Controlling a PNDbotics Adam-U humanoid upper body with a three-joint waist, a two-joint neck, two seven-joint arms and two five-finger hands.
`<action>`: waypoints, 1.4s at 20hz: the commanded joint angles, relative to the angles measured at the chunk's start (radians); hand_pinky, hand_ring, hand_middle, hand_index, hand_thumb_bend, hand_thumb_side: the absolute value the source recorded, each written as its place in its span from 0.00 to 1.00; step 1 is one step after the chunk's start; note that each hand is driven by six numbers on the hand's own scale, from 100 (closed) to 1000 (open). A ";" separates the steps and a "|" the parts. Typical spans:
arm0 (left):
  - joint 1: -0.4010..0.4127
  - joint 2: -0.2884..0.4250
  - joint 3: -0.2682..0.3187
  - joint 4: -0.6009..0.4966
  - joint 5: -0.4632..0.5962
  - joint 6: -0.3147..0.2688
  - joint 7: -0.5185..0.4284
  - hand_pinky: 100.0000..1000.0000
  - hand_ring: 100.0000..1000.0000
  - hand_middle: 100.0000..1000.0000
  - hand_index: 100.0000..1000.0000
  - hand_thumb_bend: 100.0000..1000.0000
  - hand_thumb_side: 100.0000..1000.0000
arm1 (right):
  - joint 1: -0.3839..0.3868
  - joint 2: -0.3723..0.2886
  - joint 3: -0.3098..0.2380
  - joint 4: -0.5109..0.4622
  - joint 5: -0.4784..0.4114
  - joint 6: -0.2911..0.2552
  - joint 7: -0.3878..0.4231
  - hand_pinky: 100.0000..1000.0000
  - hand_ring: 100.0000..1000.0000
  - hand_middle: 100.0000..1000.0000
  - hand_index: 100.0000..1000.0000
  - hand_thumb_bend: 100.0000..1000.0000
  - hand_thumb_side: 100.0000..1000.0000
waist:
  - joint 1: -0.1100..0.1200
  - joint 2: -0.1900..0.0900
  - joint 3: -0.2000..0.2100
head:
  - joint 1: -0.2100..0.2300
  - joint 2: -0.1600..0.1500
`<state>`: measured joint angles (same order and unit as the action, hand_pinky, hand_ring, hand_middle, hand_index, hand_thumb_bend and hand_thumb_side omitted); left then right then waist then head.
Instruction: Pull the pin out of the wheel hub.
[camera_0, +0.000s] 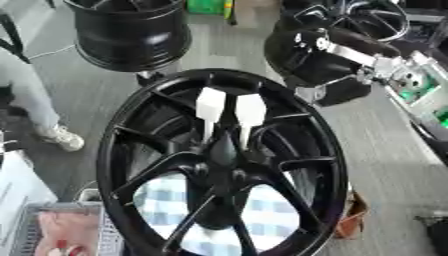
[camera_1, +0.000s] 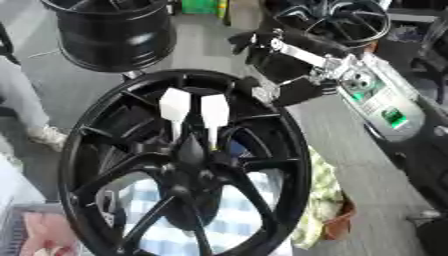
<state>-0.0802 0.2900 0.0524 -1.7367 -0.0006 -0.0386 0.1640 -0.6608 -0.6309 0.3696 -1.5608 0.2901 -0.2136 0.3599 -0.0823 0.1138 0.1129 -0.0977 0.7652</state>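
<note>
At the centre of both views stands the wheel hub (camera_0: 223, 165), a black spoked rim tilted toward the camera, and everything below is placed from it. Two pins with flat white heads sit in its upper spokes, side by side just above the centre cap: the left pin (camera_0: 210, 106) and the right pin (camera_0: 250, 111), each with a thin pale shank running down toward the hub's middle, so their long axes lie roughly along the spokes, heads uppermost and farthest from the centre. Up and to the right of the hub, the right hand (camera_1: 293, 90) hangs at the rim's upper right edge, on a black and silver arm entering from the upper right corner. Its fingers are dark against dark metal and they are spread (they appear to hold nothing). From that hand the pins lie down and to the left, the right pin being the nearer; the reach looks short, and a pull would probably go up along the shank, away from the centre cap. No left hand shows in either view, so the right arm is the only candidate. Behind the hub stand other black rims. Below it a blue-and-white checked cloth (camera_0: 267, 210) shows through the spokes. No brand, label or writing can be read anywhere.
</note>
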 joint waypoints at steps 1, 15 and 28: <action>-0.013 0.019 -0.002 -0.015 -0.005 -0.001 -0.004 0.60 0.59 0.64 0.78 0.04 0.70 | -0.027 0.002 0.001 0.024 0.009 -0.012 0.007 0.66 0.72 0.80 0.96 0.00 0.33 | 0.003 -0.010 0.003 | -0.007 0.005; -0.010 0.033 0.004 -0.019 0.000 -0.004 -0.002 0.60 0.59 0.64 0.78 0.05 0.71 | -0.045 0.038 0.025 0.085 -0.013 -0.017 0.019 0.70 0.80 0.87 0.98 0.00 0.50 | 0.003 -0.012 0.010 | -0.013 0.005; 0.004 0.076 0.018 -0.066 0.008 -0.001 0.009 0.60 0.59 0.64 0.79 0.05 0.71 | -0.045 0.050 0.030 0.100 0.050 -0.023 0.059 0.72 0.81 0.88 0.99 0.00 0.38 | 0.002 -0.010 0.013 | -0.006 0.005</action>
<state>-0.0708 0.3426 0.0607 -1.7806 0.0077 -0.0403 0.1716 -0.6864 -0.5664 0.4074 -1.4600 0.3302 -0.2347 0.4150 -0.0848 0.1138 0.1243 -0.1061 0.7652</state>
